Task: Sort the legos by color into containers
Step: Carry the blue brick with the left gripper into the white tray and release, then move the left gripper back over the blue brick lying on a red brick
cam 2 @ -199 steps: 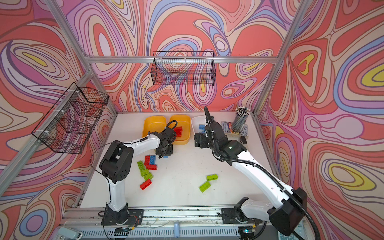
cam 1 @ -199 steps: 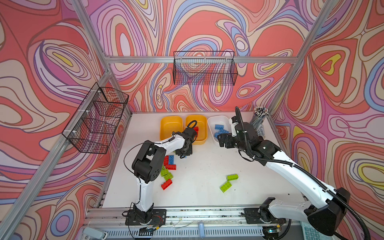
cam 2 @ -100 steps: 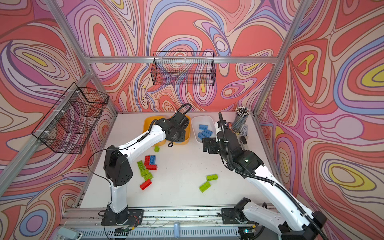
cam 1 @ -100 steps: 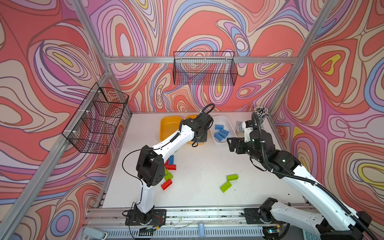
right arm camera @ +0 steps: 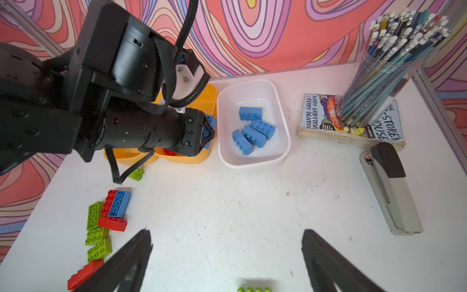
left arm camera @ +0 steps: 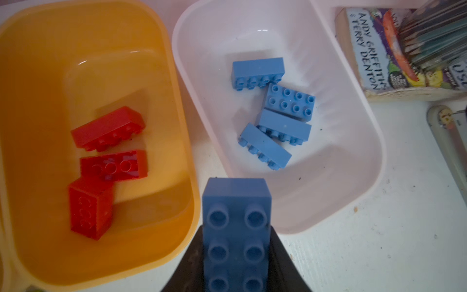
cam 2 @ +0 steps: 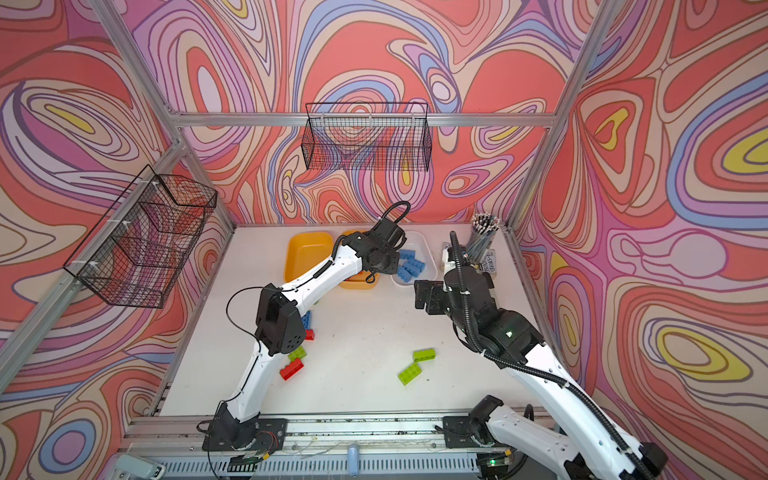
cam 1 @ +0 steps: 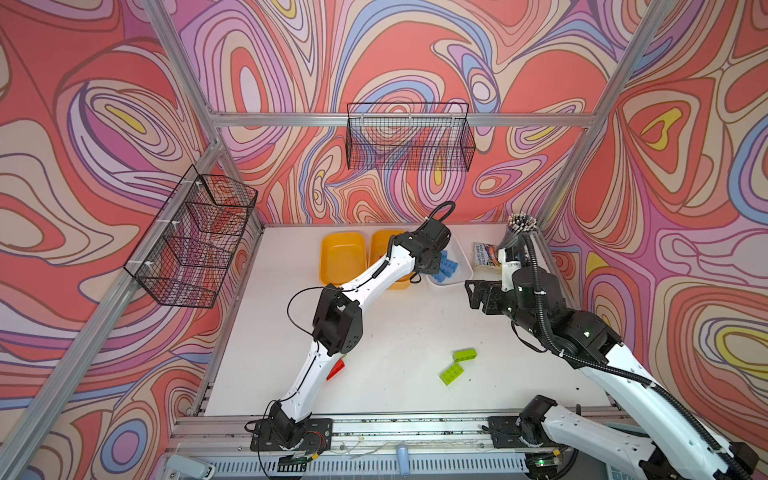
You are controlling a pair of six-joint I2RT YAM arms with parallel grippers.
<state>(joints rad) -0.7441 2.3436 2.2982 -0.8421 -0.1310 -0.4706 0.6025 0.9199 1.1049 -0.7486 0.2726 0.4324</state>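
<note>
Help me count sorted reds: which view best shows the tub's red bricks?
The left wrist view: all three red bricks lie unobstructed in the yellow tub. The right wrist view shows only a red sliver beneath the left arm; in both top views that arm covers them.

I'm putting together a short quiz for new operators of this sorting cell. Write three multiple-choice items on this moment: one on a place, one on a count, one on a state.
1. The cup of pencils stands: A on the paperback book; B on the stapler; C in a wire basket.
2. The white tub holds how many blue bricks: A two; B four; C six.
3. The left gripper is: A open and empty; B shut on a blue brick; C shut on a red brick.

Key: 1 A, the cup rests on the book's cover. 2 B, four lie there in the left wrist view. 3 B, the jaws clamp the brick's two sides.
</note>
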